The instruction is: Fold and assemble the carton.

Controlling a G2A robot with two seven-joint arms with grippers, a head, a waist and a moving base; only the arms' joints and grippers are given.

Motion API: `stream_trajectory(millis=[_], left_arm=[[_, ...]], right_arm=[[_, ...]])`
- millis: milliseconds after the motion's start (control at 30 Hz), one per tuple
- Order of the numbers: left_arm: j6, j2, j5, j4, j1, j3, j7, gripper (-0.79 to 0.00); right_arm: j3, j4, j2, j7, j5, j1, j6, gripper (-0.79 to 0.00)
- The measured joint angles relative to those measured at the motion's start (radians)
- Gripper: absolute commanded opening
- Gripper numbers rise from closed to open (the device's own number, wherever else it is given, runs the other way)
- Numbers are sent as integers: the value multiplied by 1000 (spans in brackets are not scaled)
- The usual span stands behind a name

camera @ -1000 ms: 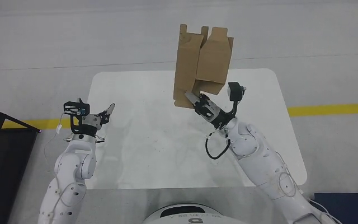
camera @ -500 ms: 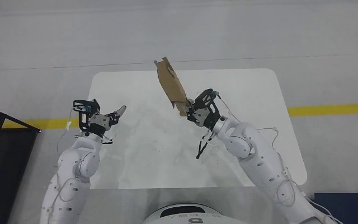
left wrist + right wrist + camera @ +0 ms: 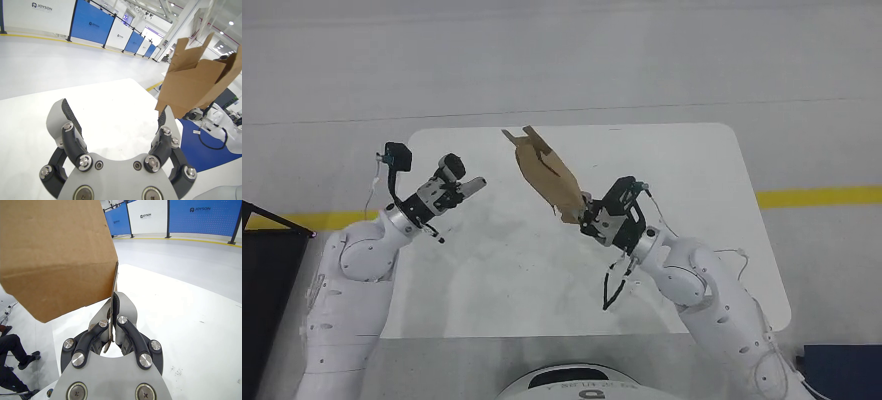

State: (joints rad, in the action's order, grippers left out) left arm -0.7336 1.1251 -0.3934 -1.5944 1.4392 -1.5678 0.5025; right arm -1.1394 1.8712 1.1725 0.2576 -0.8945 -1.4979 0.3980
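right end effector point(image 3: 113, 302) clamps carton point(image 3: 56, 256) edge (left wrist view: carton half-open) | left end effector point(image 3: 113, 111) — spread, empty

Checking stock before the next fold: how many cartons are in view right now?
1. The carton is held up over the white table, an edge clamped in the right end effector; the left end effector is open, apart from it.

A white table point(image 3: 702, 160) with rounded corners stands on a pale grey floor point(image 3: 542, 60), its top lightly scuffed, a yellow floor stripe point(image 3: 827, 196) showing on either side.
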Motion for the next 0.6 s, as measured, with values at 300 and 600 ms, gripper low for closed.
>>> stream_trajectory(millis=[300, 600], left_arm=[[-172, 3, 249, 135, -87, 163, 124, 0], [-273, 2, 512, 213, -148, 272, 196, -114]], right_arm=[[4, -138, -19, 330, 440, 112, 325, -785], [24, -181, -38, 528, 671, 165, 384, -785]])
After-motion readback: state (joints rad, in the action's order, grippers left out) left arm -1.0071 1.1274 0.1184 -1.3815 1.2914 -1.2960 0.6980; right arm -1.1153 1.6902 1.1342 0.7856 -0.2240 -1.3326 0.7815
